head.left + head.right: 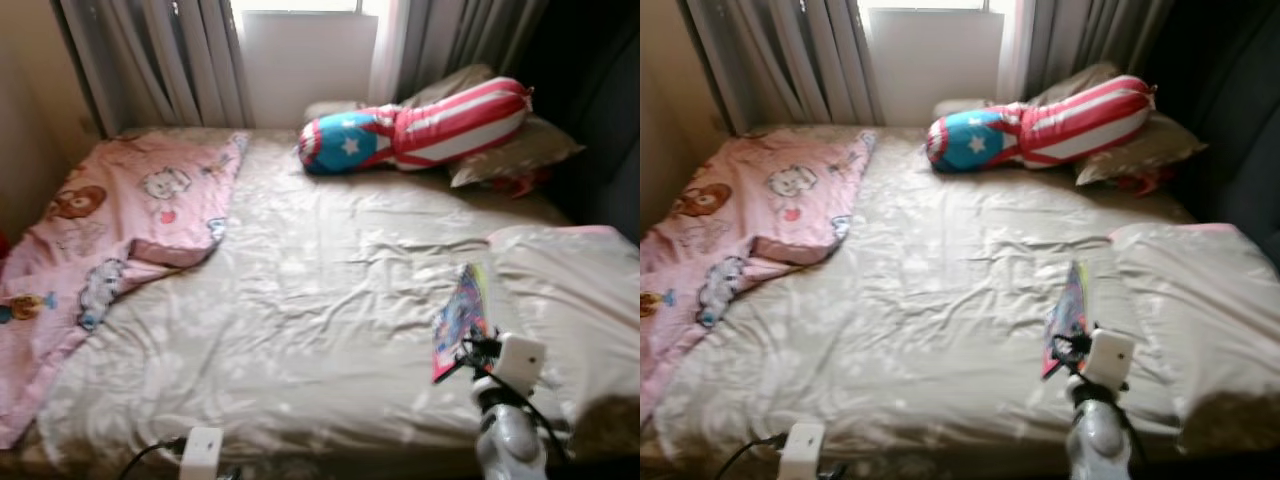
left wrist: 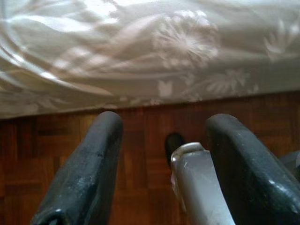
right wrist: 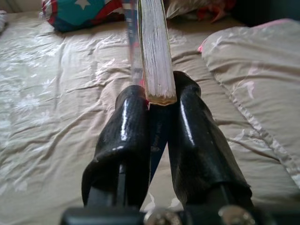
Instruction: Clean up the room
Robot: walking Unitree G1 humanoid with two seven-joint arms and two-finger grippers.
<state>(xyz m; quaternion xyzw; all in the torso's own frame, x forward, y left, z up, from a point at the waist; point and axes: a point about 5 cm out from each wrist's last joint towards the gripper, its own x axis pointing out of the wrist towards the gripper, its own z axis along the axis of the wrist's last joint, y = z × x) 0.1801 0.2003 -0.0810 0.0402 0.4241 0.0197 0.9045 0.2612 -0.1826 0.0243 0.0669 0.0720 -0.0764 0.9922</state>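
Counting across the head views, we find one bed (image 1: 300,300), one pink cartoon blanket (image 1: 120,230) at the left of the frame, one star-and-stripes cushion (image 1: 410,125) at upper centre with two beige pillows (image 1: 515,150) partly hidden behind it, and one colourful book (image 1: 460,320) at lower right. Our right gripper (image 3: 157,117) has its two fingers clamped on the book's lower edge, holding it upright above the sheet, pages fanning away from the pads. Our left gripper (image 2: 161,164) hangs low by the bed's edge over the wooden floor (image 2: 140,187), fingers spread wide with nothing between them. Something red (image 1: 520,183) under the pillows is too hidden to identify.
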